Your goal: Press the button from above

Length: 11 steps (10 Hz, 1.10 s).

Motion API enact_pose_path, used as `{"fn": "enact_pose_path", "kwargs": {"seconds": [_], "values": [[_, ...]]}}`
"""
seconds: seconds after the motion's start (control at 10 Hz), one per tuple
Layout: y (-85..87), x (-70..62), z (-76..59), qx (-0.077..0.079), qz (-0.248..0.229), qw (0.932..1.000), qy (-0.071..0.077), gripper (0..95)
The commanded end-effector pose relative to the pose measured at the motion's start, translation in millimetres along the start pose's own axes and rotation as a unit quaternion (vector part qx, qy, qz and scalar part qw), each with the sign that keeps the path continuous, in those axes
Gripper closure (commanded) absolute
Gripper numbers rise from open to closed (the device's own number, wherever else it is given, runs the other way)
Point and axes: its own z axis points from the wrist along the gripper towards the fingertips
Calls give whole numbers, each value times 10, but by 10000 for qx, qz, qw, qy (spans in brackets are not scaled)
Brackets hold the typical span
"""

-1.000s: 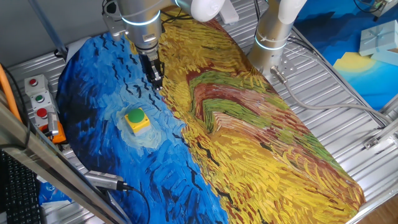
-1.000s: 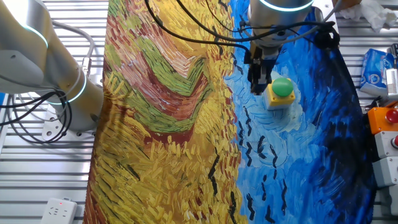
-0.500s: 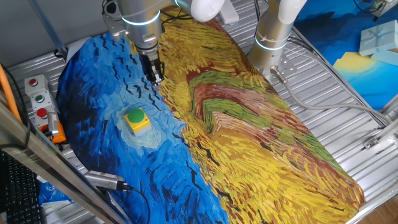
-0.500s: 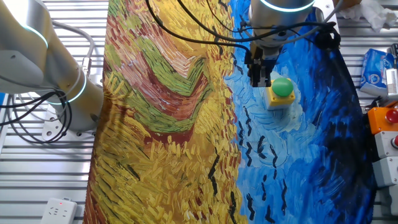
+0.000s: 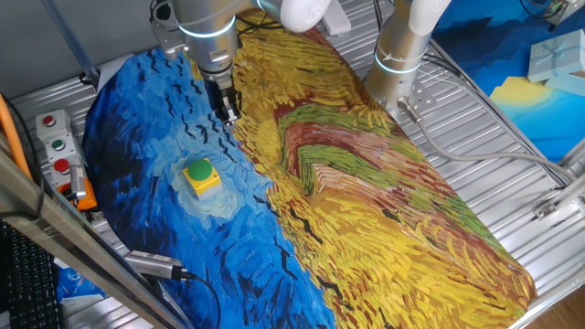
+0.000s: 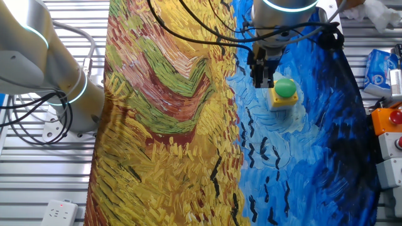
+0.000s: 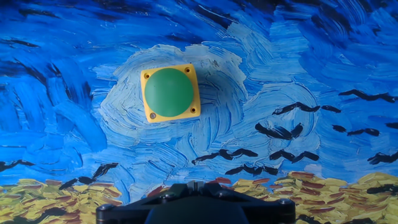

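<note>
The button [image 5: 201,174] is a green dome on a small yellow box and stands upright on the blue part of the painted cloth [image 5: 366,183]. My gripper [image 5: 228,117] hangs above the cloth, behind the button and apart from it, at the seam of blue and yellow. From the other side the gripper [image 6: 259,83] is just left of the button [image 6: 285,90]. The hand view looks straight down on the button [image 7: 169,92], up and left of the gripper [image 7: 196,184], whose fingertips meet with nothing between them.
A grey control box [image 5: 57,151] with small red and green buttons sits at the table's left edge. A second arm [image 5: 402,46] stands at the back on the ribbed metal table. A blue packet [image 6: 379,69] and a power strip [image 6: 59,212] lie off the cloth.
The gripper has closed above the cloth. The button has not moved.
</note>
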Motion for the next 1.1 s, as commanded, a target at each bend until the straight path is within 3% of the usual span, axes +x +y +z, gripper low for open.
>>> {"fn": "enact_pose_path", "kwargs": {"seconds": [0.1,1.1], "values": [[-1,1,-1,4,8,10000,4,950],[-1,2,-3,2,25,10000,33,950]]}}
